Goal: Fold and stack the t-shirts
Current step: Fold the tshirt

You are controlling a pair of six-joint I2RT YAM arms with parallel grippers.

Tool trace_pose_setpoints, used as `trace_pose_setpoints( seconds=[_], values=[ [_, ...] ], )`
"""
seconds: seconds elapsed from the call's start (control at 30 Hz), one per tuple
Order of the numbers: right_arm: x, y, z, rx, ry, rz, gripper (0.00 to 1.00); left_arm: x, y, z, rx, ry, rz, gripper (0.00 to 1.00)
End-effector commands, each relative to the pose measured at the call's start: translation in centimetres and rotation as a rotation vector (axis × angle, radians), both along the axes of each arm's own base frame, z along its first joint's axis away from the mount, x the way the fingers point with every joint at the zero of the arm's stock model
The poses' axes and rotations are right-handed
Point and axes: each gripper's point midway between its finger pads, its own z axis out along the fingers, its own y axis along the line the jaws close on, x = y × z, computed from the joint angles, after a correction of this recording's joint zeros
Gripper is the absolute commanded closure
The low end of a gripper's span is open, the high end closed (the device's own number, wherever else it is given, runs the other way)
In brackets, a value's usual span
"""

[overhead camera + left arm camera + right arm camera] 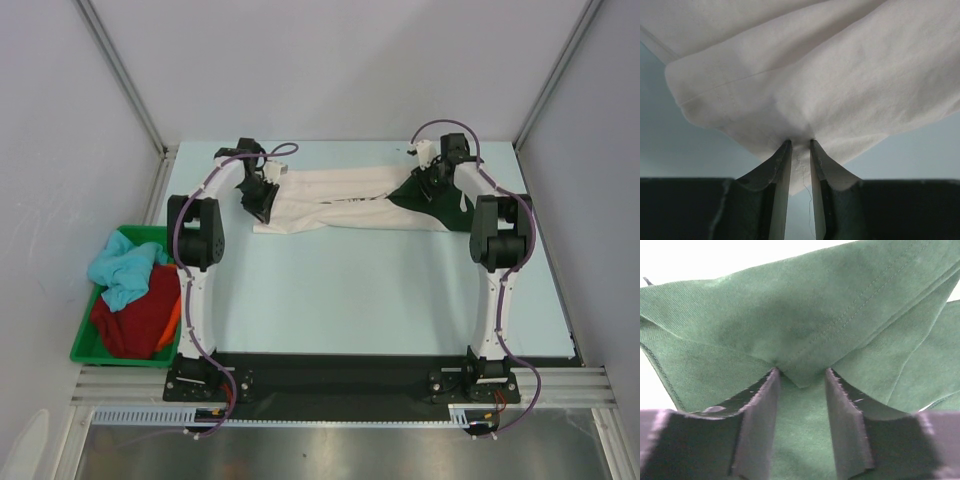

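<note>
A pale blue table [350, 300] is enclosed by plain white walls [330, 60] at nine, twelve and three o'clock, evenly lit.

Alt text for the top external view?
Two arms reach across a pale blue table, the left tool at the left end of a stretched cream t-shirt, the right tool on a dark green t-shirt at its right end. A green bin at left holds a light blue shirt, a dark red shirt and orange cloth.
</note>
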Motion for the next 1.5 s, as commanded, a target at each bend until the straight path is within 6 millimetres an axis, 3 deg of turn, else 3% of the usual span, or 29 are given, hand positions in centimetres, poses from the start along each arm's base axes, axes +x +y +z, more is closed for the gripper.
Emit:
trace_pose_setpoints(
  seconds=[0.0,0.13,0.23,0.53,0.67,0.7,0.73,0.83,0.9,0.93,1.0,1.03,1.13,1.3,1.33,1.37,1.4,1.47],
  values=[
    [1.7,-0.1,1.6,0.031,-0.046,-0.008,0.57,-0.1,1.2,-0.8,0.052,0.010,0.011,0.73],
    [2.2,0.4,2.6,0.063,-0.069,0.010,0.86,0.0,1.2,-0.7,0.058,0.006,0.011,0.73],
    [2.7,0.6,3.3,0.071,-0.088,0.018,1.00,-0.1,1.2,-0.6,0.060,0.005,0.009,0.73],
    [6.1,2.8,7.3,0.092,-0.216,0.054,1.00,0.1,1.5,0.1,0.075,-0.017,0.005,0.74],
    [7.2,5.1,8.6,0.105,-0.263,0.081,1.00,0.7,1.7,0.9,0.098,-0.054,-0.006,0.74],
    [7.4,5.7,8.7,0.103,-0.269,0.087,0.98,1.0,1.5,1.2,0.101,-0.066,-0.012,0.75],
    [7.9,5.7,9.1,0.091,-0.295,0.070,0.79,1.2,1.6,1.4,0.110,-0.078,-0.015,0.75],
    [8.5,5.8,10.7,0.090,-0.341,0.017,0.52,1.7,1.2,2.3,0.123,-0.115,-0.035,0.75],
    [8.6,5.7,12.0,0.101,-0.362,-0.010,0.49,2.1,1.2,3.2,0.136,-0.144,-0.037,0.75],
    [8.4,5.6,13.7,0.110,-0.386,-0.013,0.49,2.4,1.1,3.7,0.138,-0.161,-0.043,0.75],
    [7.8,4.9,14.5,0.123,-0.389,-0.032,0.48,2.5,1.2,4.5,0.141,-0.181,-0.044,0.75],
    [7.3,4.9,16.4,0.135,-0.414,-0.030,0.48,2.7,1.0,5.2,0.136,-0.202,-0.046,0.75],
    [5.7,4.0,16.3,0.141,-0.388,-0.036,0.48,2.6,0.7,6.8,0.130,-0.236,-0.069,0.75],
    [0.6,0.9,13.9,0.121,-0.259,-0.074,0.48,1.1,0.7,7.7,0.171,-0.275,-0.202,0.65],
    [-0.1,0.4,12.4,0.121,-0.221,-0.074,0.48,0.9,0.8,7.4,0.184,-0.278,-0.227,0.65],
    [-0.9,-0.1,12.7,0.124,-0.216,-0.074,0.48,0.7,0.7,7.3,0.200,-0.284,-0.258,0.64],
    [-2.3,0.0,11.1,0.126,-0.157,-0.064,0.48,0.6,1.1,7.1,0.227,-0.283,-0.290,0.63],
    [-3.4,-2.8,10.2,0.130,-0.113,-0.114,0.47,-0.1,1.3,6.4,0.233,-0.257,-0.314,0.62]
  ],
)
